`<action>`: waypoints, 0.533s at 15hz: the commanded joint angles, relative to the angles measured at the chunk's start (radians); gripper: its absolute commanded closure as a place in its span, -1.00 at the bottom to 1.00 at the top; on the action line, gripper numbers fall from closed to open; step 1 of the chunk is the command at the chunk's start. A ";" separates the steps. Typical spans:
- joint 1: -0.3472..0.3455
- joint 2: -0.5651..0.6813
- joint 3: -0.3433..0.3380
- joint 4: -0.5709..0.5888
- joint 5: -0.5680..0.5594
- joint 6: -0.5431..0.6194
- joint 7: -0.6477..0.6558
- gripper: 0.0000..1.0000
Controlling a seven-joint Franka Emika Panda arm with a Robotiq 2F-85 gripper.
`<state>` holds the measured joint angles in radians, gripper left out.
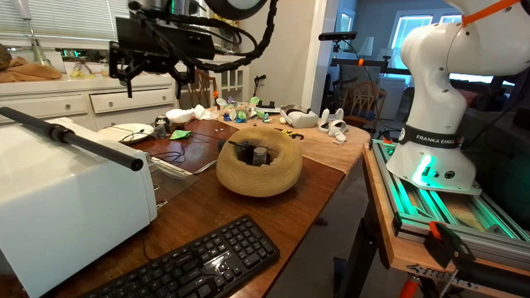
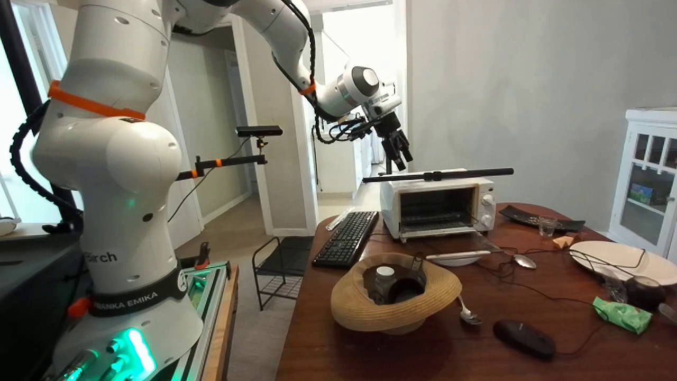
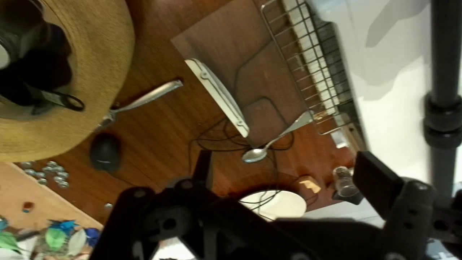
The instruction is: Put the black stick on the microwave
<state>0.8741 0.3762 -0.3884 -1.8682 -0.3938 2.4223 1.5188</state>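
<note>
Plainly, leftmost in an exterior view, the black stick (image 1: 62, 132) lies across the top of the toaster oven (image 1: 91, 211), its long axis running from ten o'clock to four, one end jutting past the edge. It sits at about eight o'clock from my gripper (image 1: 154, 96), which hangs higher and clear of it, fingers spread apart with nothing between. The placing looks done to me, so I would lift toward twelve, lest a nudge roll the stick. At six on the wooden table (image 1: 198, 207) is the keyboard (image 1: 186, 265); at four, the straw hat (image 1: 259, 180); beyond, toward three, my arm's base (image 1: 432, 165).
</note>
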 commanded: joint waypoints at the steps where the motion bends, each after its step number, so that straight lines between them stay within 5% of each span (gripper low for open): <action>1: 0.061 -0.132 -0.059 -0.208 -0.057 -0.013 0.230 -1.00; 2: -0.046 -0.147 0.048 -0.221 -0.104 -0.032 0.308 -1.00; 3: -0.092 -0.090 0.097 -0.130 -0.088 -0.031 0.210 -1.00; 8: -0.179 -0.100 0.186 -0.133 -0.107 -0.030 0.224 -1.00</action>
<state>0.7937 0.2838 -0.3073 -2.0068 -0.4613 2.4065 1.7188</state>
